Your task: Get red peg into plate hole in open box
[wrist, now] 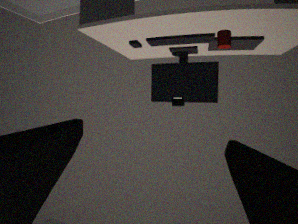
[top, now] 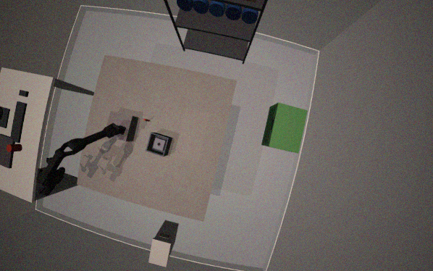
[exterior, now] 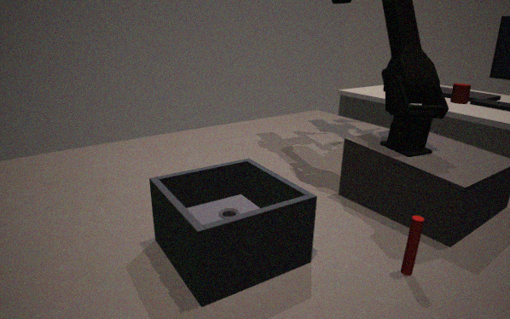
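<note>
The red peg (top: 146, 119) (exterior: 413, 246) stands upright on the tabletop, outside the box and near the arm's pedestal. The open dark box (top: 169, 146) (exterior: 253, 252) stands apart from it. The pale plate (top: 161, 141) (exterior: 209, 209) at its bottom shows an empty round hole (top: 158, 144) (exterior: 228, 213). My gripper (wrist: 156, 137) is wide open with nothing between its fingers. It is far from the peg and box, over by the desk side in the top view, and out of frame in the exterior view. Neither peg nor box shows in the wrist view.
The arm rises from a grey pedestal (top: 132, 129) (exterior: 390, 200) beside the peg. A pale desk (top: 19, 174) (wrist: 110, 40) with a monitor (wrist: 184, 81) and a red mug (exterior: 460, 94) (wrist: 224, 39) stands behind it. A green block (top: 288, 127) and a shelf rack stand farther off.
</note>
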### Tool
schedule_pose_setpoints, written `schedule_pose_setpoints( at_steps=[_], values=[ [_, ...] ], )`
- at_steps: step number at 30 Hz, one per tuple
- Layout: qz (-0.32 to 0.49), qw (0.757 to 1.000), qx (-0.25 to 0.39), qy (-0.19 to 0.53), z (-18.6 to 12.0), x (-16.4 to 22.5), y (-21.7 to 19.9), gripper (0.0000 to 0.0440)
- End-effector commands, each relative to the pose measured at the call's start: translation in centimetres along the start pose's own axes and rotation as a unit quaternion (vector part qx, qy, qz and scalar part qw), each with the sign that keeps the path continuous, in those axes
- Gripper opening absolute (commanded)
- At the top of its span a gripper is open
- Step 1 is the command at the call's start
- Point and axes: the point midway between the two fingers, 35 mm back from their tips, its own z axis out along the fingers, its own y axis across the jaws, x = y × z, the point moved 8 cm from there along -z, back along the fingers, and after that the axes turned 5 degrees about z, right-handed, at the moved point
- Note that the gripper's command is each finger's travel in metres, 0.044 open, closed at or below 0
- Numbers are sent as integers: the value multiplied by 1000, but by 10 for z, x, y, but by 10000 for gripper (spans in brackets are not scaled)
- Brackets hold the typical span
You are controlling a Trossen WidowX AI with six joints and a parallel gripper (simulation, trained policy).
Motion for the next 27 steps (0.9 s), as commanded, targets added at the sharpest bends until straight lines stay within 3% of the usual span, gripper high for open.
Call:
schedule_pose_setpoints(
  at_steps=[1,13,27],
  values=[
    [29,999,33,-29,-30,-11,2,440],
    [144,968,135,-156,-146,-38,32,440],
    [250,887,182,-342,-263,-54,117,440]
  ],
)
